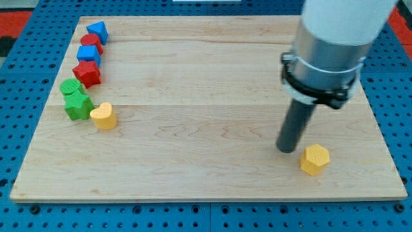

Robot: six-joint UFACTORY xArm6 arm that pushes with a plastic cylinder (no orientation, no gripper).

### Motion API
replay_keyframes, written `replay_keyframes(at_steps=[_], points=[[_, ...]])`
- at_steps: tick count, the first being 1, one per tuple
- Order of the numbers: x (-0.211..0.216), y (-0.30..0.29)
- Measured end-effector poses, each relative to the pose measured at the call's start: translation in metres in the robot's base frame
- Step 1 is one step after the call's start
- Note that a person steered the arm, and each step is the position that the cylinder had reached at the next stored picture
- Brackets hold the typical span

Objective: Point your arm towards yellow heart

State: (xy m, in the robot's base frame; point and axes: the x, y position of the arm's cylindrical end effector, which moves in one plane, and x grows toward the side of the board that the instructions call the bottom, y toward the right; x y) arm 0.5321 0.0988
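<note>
Yellow heart [103,116] at view's left beside green block [78,106]; my tip [286,150] far right, by yellow hexagon [315,159].

Yellow heart [103,116] lying flat on the counter [206,77], far toward the view's left of my tip [286,149].

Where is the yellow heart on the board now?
The yellow heart lies near the view's left edge of the board, just right of the lower green block, far from my tip.
</note>
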Motion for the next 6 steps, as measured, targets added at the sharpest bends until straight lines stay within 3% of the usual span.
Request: replay_keyframes(at_steps=[4,6], points=[[-0.007,-0.268],[-0.062,-0.324]])
